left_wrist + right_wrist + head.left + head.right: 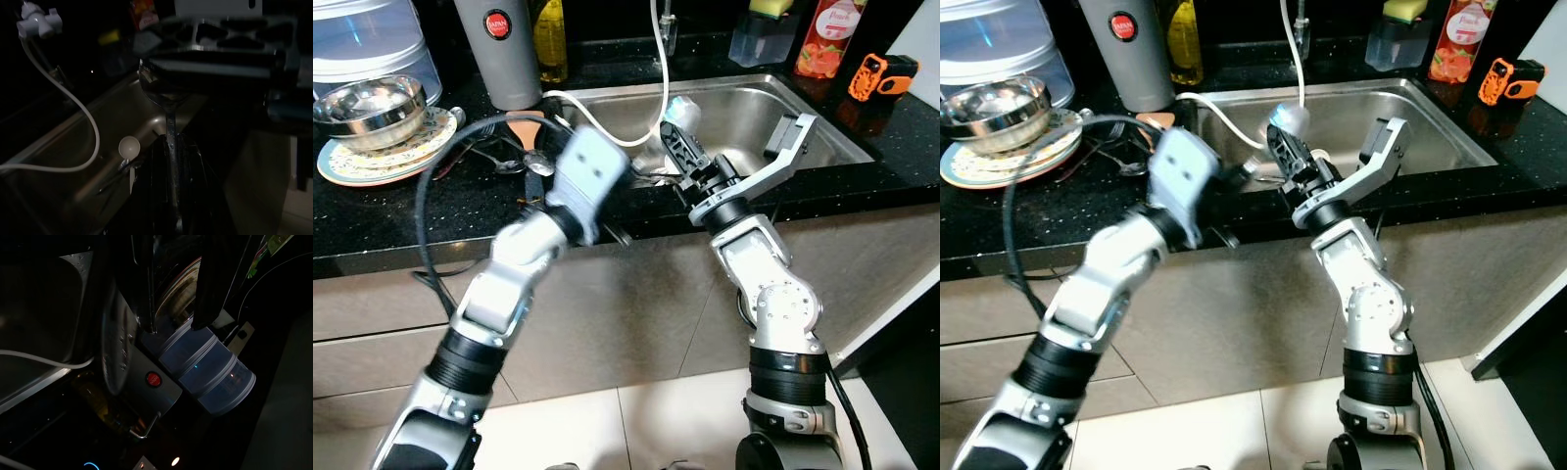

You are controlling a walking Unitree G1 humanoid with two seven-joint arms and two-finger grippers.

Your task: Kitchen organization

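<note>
Black speckled counter (401, 211) with one steel sink (822, 132) as landmark.

Left gripper (168, 147): fingers clamped on one metal spoon (164, 93), held at the sink's front edge, bowl outward, probably to carry it off for sorting.

Right gripper (729, 157): fingers apart, empty, poised over the sink's front rim, likely ready to reach in.

One white spoon (128, 146) lies in the sink basin.

One steel bowl (370, 106) sits on stacked plates (382, 157), well left of the sink.
</note>
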